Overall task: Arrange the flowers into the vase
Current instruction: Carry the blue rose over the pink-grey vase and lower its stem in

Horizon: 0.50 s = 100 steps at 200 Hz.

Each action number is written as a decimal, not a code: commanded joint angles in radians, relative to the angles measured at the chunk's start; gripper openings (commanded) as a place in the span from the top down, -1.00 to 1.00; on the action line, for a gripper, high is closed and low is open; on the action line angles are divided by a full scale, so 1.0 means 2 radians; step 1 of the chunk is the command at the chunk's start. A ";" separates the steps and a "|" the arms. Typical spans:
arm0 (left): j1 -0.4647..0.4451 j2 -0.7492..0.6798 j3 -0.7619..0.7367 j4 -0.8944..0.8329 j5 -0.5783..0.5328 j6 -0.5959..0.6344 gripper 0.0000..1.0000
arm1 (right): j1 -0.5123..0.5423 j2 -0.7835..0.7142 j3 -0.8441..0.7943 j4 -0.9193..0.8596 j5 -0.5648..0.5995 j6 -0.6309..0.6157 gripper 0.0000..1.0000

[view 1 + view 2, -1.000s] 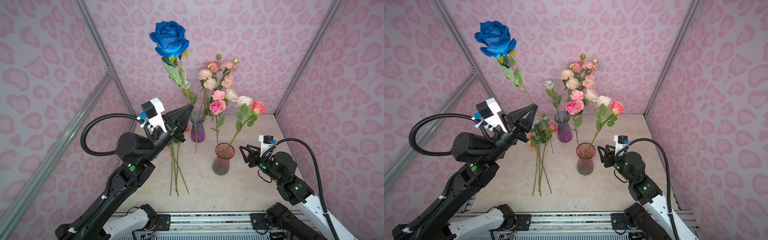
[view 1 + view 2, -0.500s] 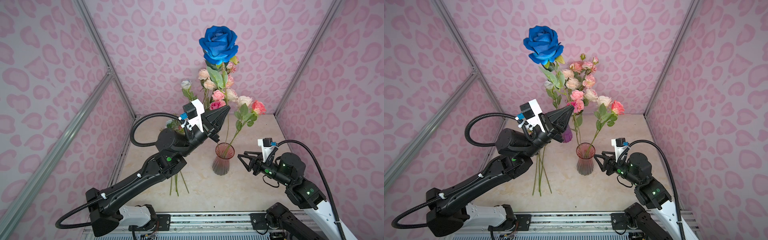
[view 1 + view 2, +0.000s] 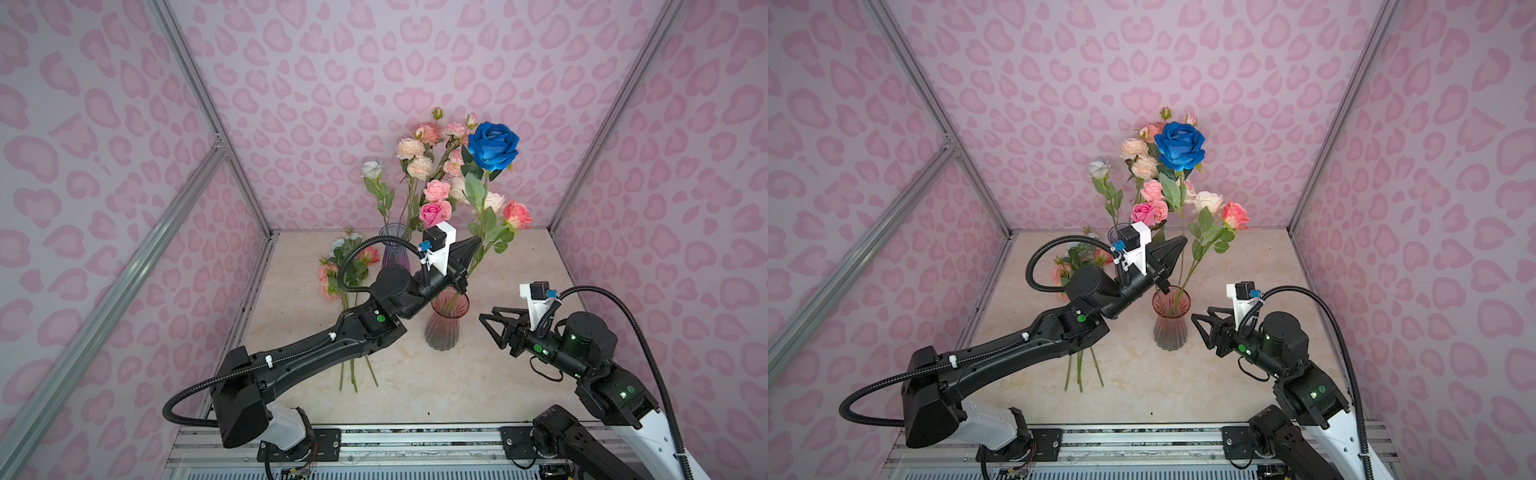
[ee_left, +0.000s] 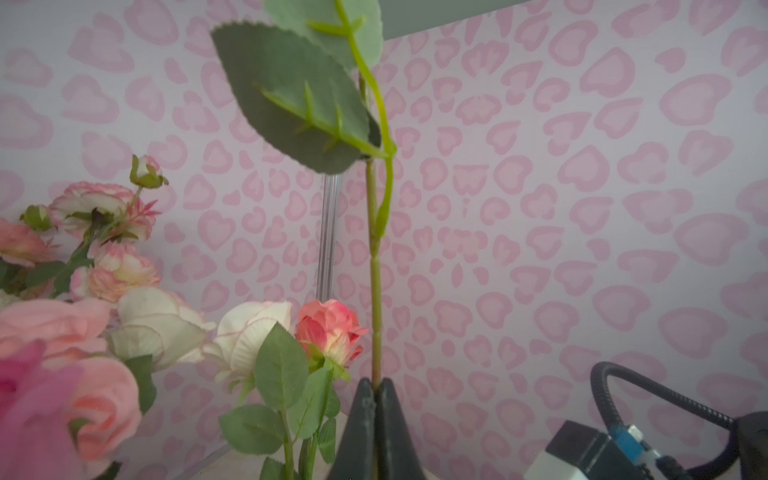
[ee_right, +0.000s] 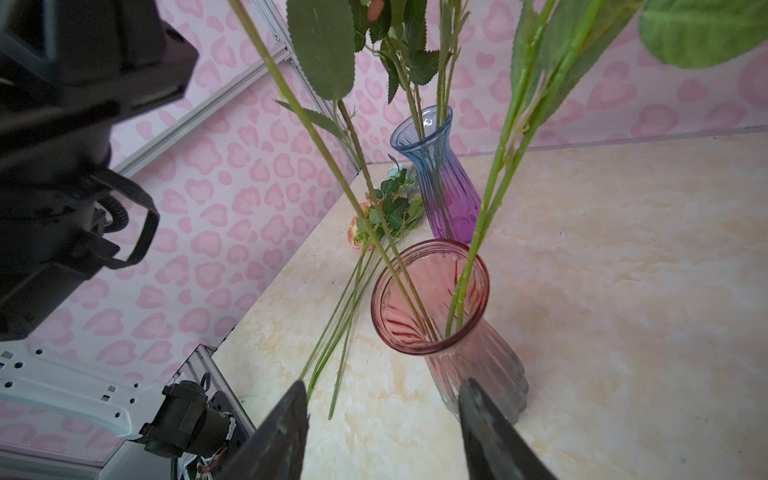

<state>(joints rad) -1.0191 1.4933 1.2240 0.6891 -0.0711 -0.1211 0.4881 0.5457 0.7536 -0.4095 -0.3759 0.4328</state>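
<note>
The deep blue rose (image 3: 493, 145) was held upright by its stem (image 4: 376, 291), on which the left pincer (image 4: 376, 384) was clamped just above the pink glass vase (image 3: 446, 324). The stem's lower end was sunk inside the vase mouth. The left arm was stretched forward over the worktop (image 3: 436, 386), and the right pincer (image 3: 490, 320) was seen spread apart and empty just beside the vase.

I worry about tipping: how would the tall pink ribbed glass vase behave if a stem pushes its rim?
The pink ribbed glass vase is tall and slim, with long stems leaning over its rim, so it probably tips easily. On the glossy marbled tabletop it may slide. Glass, so likely fragile.
</note>
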 commanded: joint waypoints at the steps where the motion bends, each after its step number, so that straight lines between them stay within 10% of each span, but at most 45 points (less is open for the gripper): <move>1: -0.002 0.007 -0.022 0.030 -0.039 -0.042 0.94 | -0.001 -0.001 -0.007 0.007 0.012 -0.005 -0.18; 100: -0.009 0.010 -0.060 -0.002 -0.063 -0.054 0.65 | -0.001 0.017 -0.009 0.024 0.025 -0.001 -0.18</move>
<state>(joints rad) -1.0332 1.5116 1.1213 0.6792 -0.1802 -0.2268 0.4862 0.5735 0.7345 -0.4026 -0.3389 0.4339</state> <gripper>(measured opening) 0.172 0.591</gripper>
